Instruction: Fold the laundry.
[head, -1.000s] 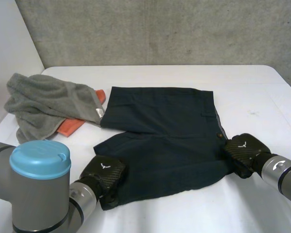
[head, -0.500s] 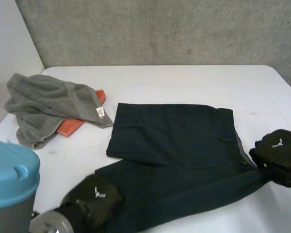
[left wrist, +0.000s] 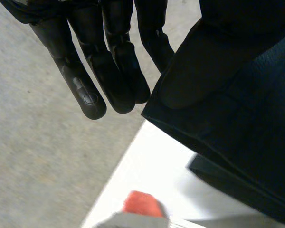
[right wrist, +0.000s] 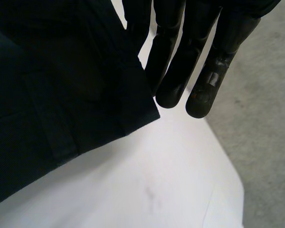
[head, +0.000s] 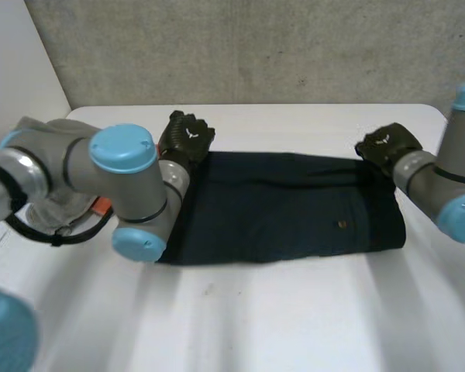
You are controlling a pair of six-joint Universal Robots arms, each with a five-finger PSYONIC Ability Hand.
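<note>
Dark navy shorts (head: 294, 205) are being folded in half lengthwise across the middle of the white table (head: 294, 318). My left hand (head: 187, 136) is at the fold's far left corner. In the left wrist view its fingers (left wrist: 102, 71) are straight, and the corner of the shorts (left wrist: 237, 123) is pinched beside them over the thumb. My right hand (head: 385, 147) is at the far right corner. Its straight fingers (right wrist: 180, 61) pinch the corner of the shorts (right wrist: 52, 95) the same way.
A grey towel (head: 39, 124) and an orange cloth (head: 101, 205) lie at the table's left, mostly behind my left arm (head: 124, 186). The orange cloth (left wrist: 140, 203) also shows at the bottom of the left wrist view. A concrete wall (head: 256, 46) stands behind the table.
Both hands carried the near edge of the shorts up and over toward the far edge, folding them in half. The left hand closed on its corner.
</note>
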